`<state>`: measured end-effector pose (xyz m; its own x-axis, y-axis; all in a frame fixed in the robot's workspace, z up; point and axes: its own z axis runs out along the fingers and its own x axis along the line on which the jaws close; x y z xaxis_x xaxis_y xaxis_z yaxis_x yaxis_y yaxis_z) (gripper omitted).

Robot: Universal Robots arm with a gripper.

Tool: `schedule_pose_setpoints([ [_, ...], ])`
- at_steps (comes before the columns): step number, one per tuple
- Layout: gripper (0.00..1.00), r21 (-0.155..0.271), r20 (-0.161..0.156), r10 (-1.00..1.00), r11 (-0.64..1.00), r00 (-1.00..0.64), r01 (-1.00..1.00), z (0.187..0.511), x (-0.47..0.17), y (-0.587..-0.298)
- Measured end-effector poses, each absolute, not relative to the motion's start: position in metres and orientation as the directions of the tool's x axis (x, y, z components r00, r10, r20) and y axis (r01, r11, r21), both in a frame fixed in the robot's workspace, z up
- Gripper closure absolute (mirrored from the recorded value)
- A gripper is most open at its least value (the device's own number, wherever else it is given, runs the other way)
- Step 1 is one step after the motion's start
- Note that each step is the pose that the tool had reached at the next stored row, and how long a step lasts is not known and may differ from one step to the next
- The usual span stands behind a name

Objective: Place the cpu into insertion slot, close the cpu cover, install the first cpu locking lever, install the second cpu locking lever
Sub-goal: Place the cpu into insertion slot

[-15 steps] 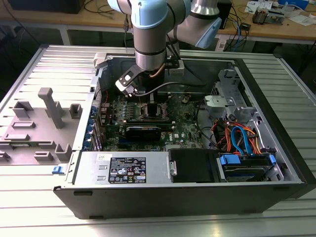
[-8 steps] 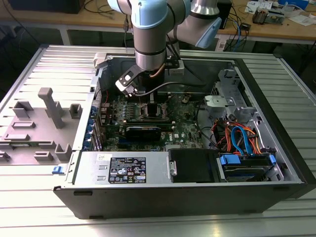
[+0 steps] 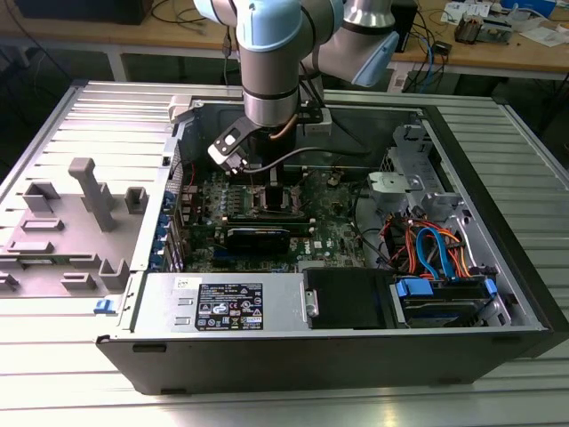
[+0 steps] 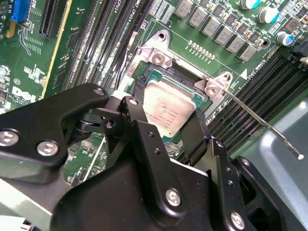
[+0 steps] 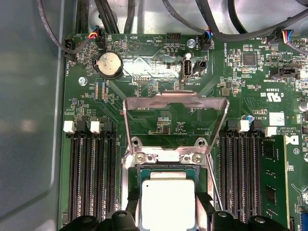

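On the exterior view's left, a grey moulded fixture (image 3: 80, 213) lies on the ribbed metal surface (image 3: 53, 391). In the middle, the robot arm (image 3: 271, 62) reaches down into the open computer case (image 3: 267, 365), over the green motherboard (image 3: 333, 233). In the second wrist view, the jaws grasp the cpu (image 4: 168, 108) by two opposite edges, inside the silver rim of the insertion slot (image 4: 159, 57). Whether it is fully seated I cannot tell. A wire locking lever (image 4: 260, 122) juts out beside the slot, unlatched. In the first wrist view, the cpu cover (image 5: 175, 99) stands swung open. On the exterior view's right, blue and orange cables (image 3: 436, 249) cross the drive bay.
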<state>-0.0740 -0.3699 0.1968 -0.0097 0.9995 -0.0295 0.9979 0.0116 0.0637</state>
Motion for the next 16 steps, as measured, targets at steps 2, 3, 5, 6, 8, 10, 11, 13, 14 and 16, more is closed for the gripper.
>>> schedule_pose_setpoints([
  [2,0.46,0.064,-0.029,1.0,0.012,-0.01,0.998,0.1983,-0.074,-0.3698],
  [3,0.46,0.064,-0.03,1.0,0.012,-0.01,0.998,0.1991,-0.074,-0.3699],
  [5,0.46,0.063,-0.03,1.0,0.012,-0.01,0.998,0.2004,-0.0741,-0.37],
  [6,0.46,0.064,-0.029,1.0,0.012,-0.01,0.998,0.2005,-0.0741,-0.3699],
  [8,0.46,0.064,-0.029,1.0,0.012,-0.01,0.998,0.2006,-0.074,-0.3699],
  [10,0.46,0.064,-0.03,1.0,0.012,-0.01,0.998,0.2008,-0.074,-0.3699],
  [11,0.46,0.064,-0.029,1.0,0.012,-0.01,0.998,0.2009,-0.074,-0.3699],
  [13,0.46,0.064,-0.03,1.0,0.012,-0.01,0.998,0.2011,-0.074,-0.3699],
  [14,0.46,0.064,-0.03,1.0,0.012,-0.01,0.998,0.2013,-0.0741,-0.3699],
  [16,0.46,0.063,-0.03,1.0,0.012,-0.01,0.998,0.2033,-0.0741,-0.37],
])
